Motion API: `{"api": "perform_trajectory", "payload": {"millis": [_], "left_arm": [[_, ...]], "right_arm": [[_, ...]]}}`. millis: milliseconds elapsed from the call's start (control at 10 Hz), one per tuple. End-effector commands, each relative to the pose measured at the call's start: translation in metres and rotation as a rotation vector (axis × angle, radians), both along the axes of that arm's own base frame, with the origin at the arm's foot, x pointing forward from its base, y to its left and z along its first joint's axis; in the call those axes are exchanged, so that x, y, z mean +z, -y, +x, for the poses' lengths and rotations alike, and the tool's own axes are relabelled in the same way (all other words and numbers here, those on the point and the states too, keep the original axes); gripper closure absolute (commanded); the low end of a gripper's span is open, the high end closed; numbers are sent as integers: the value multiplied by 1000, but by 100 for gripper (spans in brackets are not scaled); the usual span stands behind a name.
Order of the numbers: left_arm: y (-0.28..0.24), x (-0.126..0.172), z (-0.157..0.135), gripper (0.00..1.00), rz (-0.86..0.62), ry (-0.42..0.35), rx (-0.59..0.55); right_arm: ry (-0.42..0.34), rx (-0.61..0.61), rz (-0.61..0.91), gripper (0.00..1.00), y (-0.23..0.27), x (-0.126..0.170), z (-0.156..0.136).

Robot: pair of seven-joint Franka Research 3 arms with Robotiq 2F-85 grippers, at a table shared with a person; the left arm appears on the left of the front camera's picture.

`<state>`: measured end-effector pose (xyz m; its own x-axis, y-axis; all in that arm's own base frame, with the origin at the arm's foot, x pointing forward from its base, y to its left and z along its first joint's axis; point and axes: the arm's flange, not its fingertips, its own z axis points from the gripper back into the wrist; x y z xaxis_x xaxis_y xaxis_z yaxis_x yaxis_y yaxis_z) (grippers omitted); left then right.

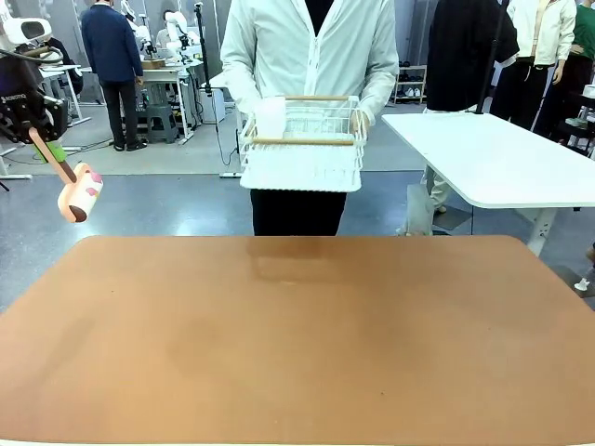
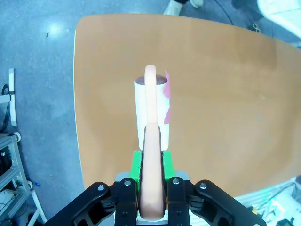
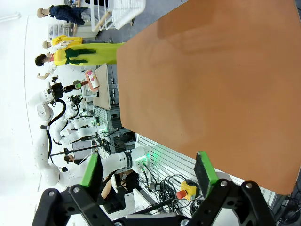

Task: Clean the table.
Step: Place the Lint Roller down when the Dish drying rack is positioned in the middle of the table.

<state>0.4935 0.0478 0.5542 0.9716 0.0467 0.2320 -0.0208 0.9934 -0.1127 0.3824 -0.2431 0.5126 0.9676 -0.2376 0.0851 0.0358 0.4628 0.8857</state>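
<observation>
Table, reddish-brown w/ rounded corners, takes the whole lower half of the front view; its top is bare and matte, w/ a faint reflection near the far edge.

The left gripper is at the upper left of the front view, in the air beyond the table's far left corner. Its jaws are clamped narrow on the pink handle of a lint roller. The roller hangs down and to the right from the gripper, tilted, and does not touch the top. In the left wrist view the green pads press the handle from both sides, the handle runs straight up the middle, and the white roll w/ pink marks is seen against the table top, away from the table's edges. How high it is above the top, I cannot tell.

The right gripper has its jaws wide apart, nothing between them. Beyond its fingers the table top is seen sideways.

A person in a white jacket stands at the far side, approx. in the middle, and holds a white wire rack w/ wooden bars in both hands, at waist level, not on the table. At the right, behind, stands a white-topped table.
</observation>
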Motion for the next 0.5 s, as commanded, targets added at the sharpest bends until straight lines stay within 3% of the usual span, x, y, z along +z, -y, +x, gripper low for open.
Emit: {"api": "perform_trajectory", "payload": {"millis": [0,400], "left_arm": [[-1,3,-1,81,16,16,11],[-1,3,-1,81,16,16,11]], "right_arm": [[11,1,2,0,0,3,-1],[11,1,2,0,0,3,-1]]}}
